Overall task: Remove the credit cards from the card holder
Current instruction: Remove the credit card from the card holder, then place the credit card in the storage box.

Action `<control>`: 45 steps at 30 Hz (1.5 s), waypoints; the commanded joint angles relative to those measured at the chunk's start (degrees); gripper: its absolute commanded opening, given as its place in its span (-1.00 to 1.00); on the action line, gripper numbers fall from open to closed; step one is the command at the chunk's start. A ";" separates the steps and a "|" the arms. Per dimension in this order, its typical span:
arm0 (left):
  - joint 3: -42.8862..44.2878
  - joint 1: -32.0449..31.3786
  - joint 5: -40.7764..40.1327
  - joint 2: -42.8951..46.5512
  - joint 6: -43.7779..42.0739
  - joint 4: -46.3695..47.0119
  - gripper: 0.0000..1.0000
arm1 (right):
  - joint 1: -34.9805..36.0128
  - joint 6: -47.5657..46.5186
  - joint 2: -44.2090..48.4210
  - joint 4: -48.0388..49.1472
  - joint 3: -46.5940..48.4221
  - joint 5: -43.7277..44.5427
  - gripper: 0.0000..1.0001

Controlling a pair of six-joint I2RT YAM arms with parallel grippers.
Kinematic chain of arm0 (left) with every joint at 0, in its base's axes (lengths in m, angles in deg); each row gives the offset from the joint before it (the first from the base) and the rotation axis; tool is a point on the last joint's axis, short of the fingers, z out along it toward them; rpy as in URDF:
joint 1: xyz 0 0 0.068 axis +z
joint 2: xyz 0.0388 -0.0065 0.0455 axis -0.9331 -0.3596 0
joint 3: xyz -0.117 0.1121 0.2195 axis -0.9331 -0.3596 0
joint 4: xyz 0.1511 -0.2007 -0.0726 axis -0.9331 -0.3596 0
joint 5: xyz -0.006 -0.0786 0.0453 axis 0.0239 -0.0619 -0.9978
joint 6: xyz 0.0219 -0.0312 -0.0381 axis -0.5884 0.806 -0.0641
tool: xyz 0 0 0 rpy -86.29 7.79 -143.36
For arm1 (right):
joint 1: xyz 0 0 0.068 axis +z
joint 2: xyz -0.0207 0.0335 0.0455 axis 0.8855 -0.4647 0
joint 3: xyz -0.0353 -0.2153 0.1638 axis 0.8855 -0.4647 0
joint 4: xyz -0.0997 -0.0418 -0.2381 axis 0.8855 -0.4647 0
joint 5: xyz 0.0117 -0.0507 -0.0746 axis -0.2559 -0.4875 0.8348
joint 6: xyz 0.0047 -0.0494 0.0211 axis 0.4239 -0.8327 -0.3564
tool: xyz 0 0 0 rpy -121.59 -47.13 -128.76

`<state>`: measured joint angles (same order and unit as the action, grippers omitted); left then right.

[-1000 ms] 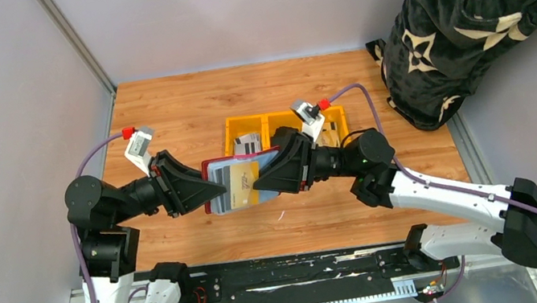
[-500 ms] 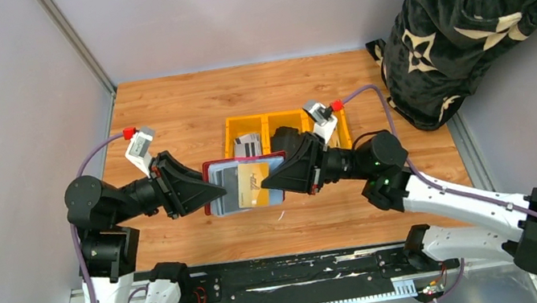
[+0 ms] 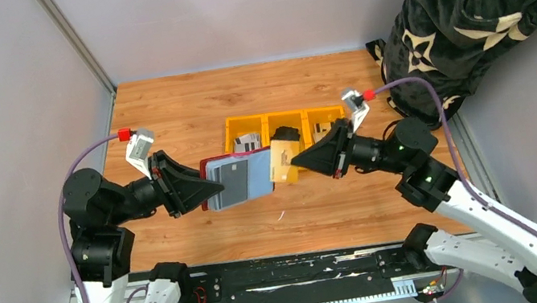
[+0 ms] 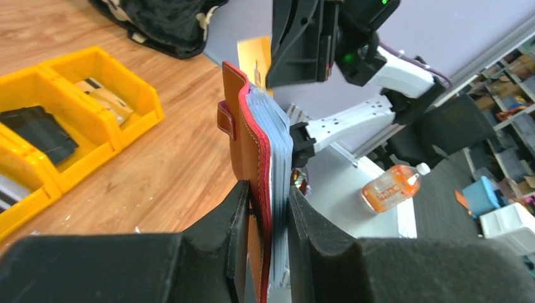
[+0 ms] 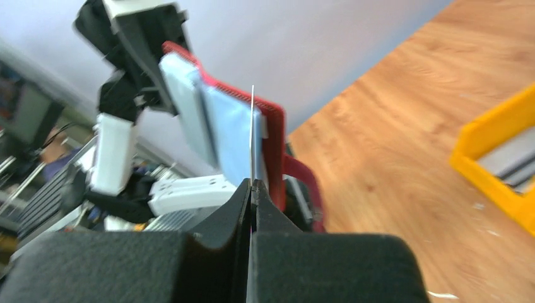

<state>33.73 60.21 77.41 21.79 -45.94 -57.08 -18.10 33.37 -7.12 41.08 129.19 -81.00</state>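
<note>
We log the right gripper (image 3: 297,161) pinched shut on 1 tan credit card (image 3: 281,162), just at the right edge of the card holder (image 3: 241,180). The left gripper (image 3: 212,188) clamps the card holder's left edge, holding it off the table (image 3: 177,109). The yellow bin (image 3: 229,133) sits just behind the card holder.

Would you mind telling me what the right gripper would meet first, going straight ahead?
Probably the card holder held by the left gripper; its gold card would touch first, though depth is unclear.
</note>
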 commanded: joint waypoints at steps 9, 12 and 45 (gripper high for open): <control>4.55 0.01 -6.12 -2.12 -14.46 -12.75 -1.00 | -24.55 -11.66 -5.89 -30.89 8.68 -1.94 -1.00; 4.95 0.01 -6.01 -2.16 -14.99 -13.28 -1.00 | -25.88 -16.06 -10.37 -33.59 10.11 1.81 -1.00; 4.77 0.01 -2.75 -1.80 -14.45 -12.13 -1.00 | -27.29 -28.80 -50.11 -41.53 24.20 20.82 -1.00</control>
<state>37.95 60.19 73.30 19.62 -61.17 -72.47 -45.31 6.31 -56.82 0.99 152.36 -63.03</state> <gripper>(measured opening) 0.259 0.006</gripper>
